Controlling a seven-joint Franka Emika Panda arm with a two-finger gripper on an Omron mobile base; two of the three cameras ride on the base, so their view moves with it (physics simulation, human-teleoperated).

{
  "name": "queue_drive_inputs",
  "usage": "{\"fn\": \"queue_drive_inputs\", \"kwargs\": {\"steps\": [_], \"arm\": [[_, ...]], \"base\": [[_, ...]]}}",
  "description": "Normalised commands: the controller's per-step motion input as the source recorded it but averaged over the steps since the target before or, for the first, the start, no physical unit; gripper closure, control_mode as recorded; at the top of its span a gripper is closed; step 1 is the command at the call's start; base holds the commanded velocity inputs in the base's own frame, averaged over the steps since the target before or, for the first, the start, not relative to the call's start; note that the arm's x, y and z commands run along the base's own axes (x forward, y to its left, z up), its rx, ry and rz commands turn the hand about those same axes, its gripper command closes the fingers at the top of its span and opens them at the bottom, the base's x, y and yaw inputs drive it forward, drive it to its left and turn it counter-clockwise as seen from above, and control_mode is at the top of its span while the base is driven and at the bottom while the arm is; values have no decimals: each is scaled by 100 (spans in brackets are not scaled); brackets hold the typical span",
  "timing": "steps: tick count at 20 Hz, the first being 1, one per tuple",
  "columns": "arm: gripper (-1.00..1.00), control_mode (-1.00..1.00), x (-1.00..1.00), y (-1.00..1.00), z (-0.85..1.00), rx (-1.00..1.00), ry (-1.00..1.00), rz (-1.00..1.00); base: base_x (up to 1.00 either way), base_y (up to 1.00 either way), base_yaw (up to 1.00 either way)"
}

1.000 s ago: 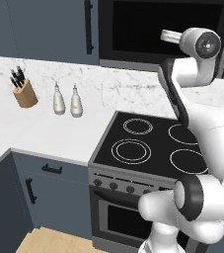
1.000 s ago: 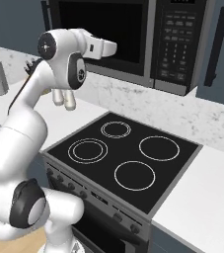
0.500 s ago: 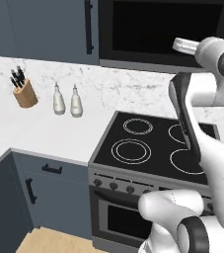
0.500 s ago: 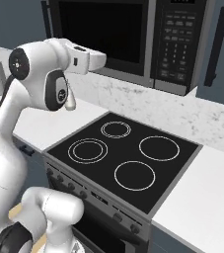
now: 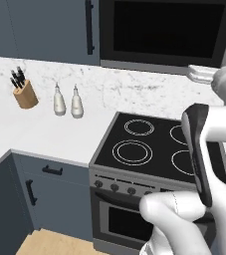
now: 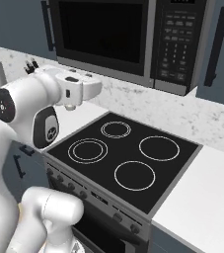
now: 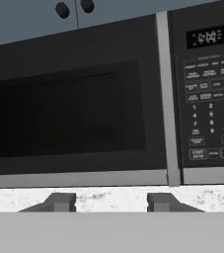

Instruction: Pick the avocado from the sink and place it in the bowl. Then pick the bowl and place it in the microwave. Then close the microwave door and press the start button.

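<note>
On the counter at the far left stand a knife block and two pale bottles, well apart from the black cooktop with its four ring burners and the oven door beneath. Above the cooktop the microwave has its microwave door shut, the grey bar handle upright beside the keypad panel on the right. The gripper faces the door from short of it, fingertips apart and holding nothing, with nothing between them and the microwave.
</note>
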Motion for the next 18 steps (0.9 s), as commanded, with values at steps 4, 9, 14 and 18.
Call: {"fn": "queue_drive_inputs", "kwargs": {"steps": [4, 9, 14, 18], "arm": [[100, -100, -22, -32, -1, 0, 0, 0], [100, -100, 0, -41, 0, 0, 0, 0], [100, -100, 0, -49, 0, 0, 0, 0], [100, -100, 0, -32, 0, 0, 0, 0]], "base": [[0, 0, 0], [0, 0, 0], [0, 0, 0], [0, 0, 0]]}}
